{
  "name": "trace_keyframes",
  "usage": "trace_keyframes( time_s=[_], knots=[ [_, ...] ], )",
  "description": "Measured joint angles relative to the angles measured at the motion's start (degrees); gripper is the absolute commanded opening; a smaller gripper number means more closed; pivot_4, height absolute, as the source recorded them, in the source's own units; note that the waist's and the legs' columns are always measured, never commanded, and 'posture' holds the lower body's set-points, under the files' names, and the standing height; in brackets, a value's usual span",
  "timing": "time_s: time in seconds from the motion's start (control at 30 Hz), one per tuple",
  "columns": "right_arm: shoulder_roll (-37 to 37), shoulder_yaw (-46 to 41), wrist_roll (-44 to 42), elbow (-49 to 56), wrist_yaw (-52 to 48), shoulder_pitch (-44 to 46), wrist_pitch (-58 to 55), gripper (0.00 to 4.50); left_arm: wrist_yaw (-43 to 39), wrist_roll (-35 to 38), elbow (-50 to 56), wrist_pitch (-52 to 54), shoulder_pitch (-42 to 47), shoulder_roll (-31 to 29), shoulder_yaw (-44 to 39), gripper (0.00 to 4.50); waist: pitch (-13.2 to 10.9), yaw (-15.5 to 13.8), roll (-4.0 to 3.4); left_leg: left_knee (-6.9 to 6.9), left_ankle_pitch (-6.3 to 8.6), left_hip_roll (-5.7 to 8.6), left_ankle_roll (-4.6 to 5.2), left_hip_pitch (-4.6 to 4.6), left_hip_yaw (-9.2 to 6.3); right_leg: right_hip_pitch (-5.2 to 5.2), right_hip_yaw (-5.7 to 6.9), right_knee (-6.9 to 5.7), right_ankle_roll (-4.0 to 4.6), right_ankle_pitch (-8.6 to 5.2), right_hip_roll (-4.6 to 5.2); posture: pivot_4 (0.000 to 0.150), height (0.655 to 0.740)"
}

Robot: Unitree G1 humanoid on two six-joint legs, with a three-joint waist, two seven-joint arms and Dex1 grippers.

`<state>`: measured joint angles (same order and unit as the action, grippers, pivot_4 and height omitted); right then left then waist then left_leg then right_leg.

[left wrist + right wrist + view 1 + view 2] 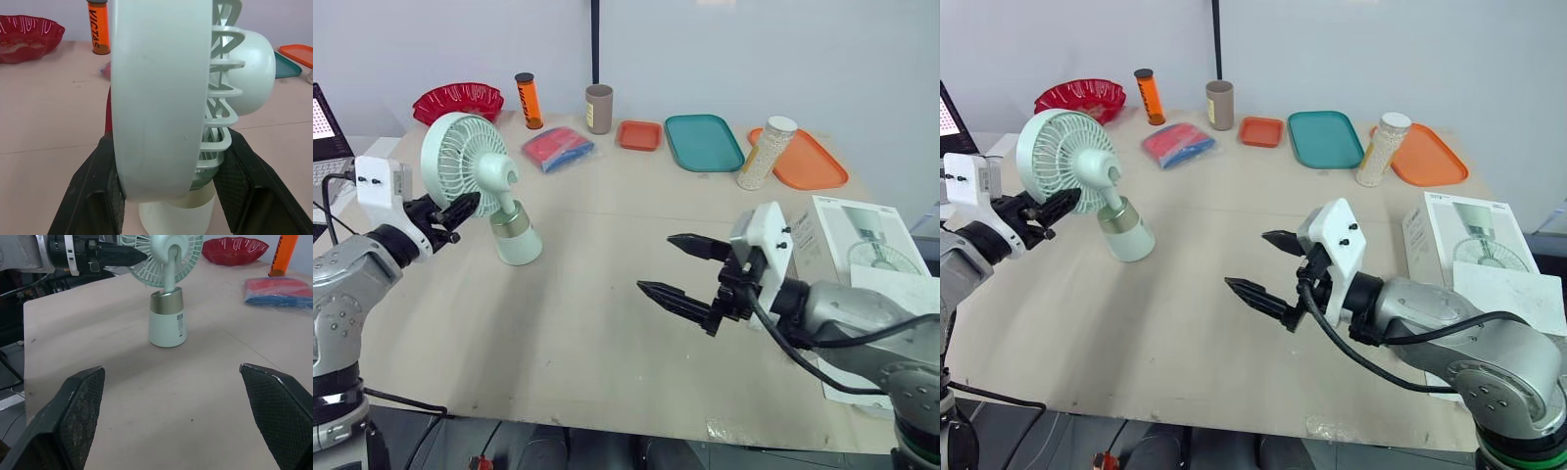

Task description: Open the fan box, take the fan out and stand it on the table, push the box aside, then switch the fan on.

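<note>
A pale green fan (475, 166) with a white base (518, 243) stands on the left part of the table. My left gripper (458, 211) is shut on the rim of the fan's head. In the left wrist view its fingers (100, 183) press either side of the head (161, 98). My right gripper (658, 264) hovers open and empty over the middle of the table, pointing toward the fan (167, 293). The white fan box (850, 245) lies flat at the table's right edge, behind the right arm.
Along the back stand a red bowl (458, 100), an orange tube (528, 100), a brown cup (598, 108), a blue-red packet (558, 147), a small orange tray (639, 135), a teal tray (703, 142), a beaded bottle (764, 152) and an orange tray (813, 164).
</note>
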<state>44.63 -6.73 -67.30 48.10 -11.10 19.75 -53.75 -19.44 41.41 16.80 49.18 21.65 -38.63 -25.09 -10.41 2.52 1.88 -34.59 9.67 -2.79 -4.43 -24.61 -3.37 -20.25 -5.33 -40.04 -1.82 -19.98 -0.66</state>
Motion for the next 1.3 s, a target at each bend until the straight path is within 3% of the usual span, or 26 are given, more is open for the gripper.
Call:
trace_keyframes(
  time_s=[0.23, 0.73, 0.97, 1.3],
  knots=[
    [0.00, 0.32, -0.04, 0.02, 0.49, 1.72, 0.13, 4.50, 1.82, 0.73, 3.68, 0.39, 1.89, 4.24, 3.88, 1.95, -0.02, -0.31, 0.03, -0.05, -0.01, 0.03, -0.02, -0.15, -0.11, -0.07, 0.12, 0.01, 0.00, 0.00, 0.03, 0.150, 0.7400],
    [-0.67, 4.62, 3.52, -3.99, -0.02, 7.13, -0.22, 4.50, 5.79, 4.71, 15.62, 2.60, -1.08, 6.60, 5.87, 1.95, -0.04, 0.02, 0.06, -0.06, -0.02, 0.02, -0.04, -0.16, -0.14, -0.10, 0.14, -0.01, 0.02, 0.01, 0.01, 0.150, 0.7400],
    [-9.52, 13.40, 11.70, -9.15, 6.89, 13.97, -2.95, 4.50, 7.92, 4.96, 16.52, 3.48, 1.30, 8.80, 12.32, 1.95, -0.04, 0.04, 0.06, -0.07, -0.09, 0.02, -0.14, -0.28, -0.19, -0.21, 0.19, -0.03, 0.04, 0.03, 0.01, 0.150, 0.7400],
    [-17.68, 16.08, 19.90, -14.82, 9.77, 15.76, -6.76, 4.50, 10.85, 4.75, 18.31, 4.29, 1.86, 10.94, 15.65, 1.95, -0.04, 0.02, 0.05, -0.11, -0.13, 0.04, -0.22, -0.40, -0.44, -0.23, 0.43, -0.05, 0.06, 0.04, 0.01, 0.150, 0.7400]
  ],
)
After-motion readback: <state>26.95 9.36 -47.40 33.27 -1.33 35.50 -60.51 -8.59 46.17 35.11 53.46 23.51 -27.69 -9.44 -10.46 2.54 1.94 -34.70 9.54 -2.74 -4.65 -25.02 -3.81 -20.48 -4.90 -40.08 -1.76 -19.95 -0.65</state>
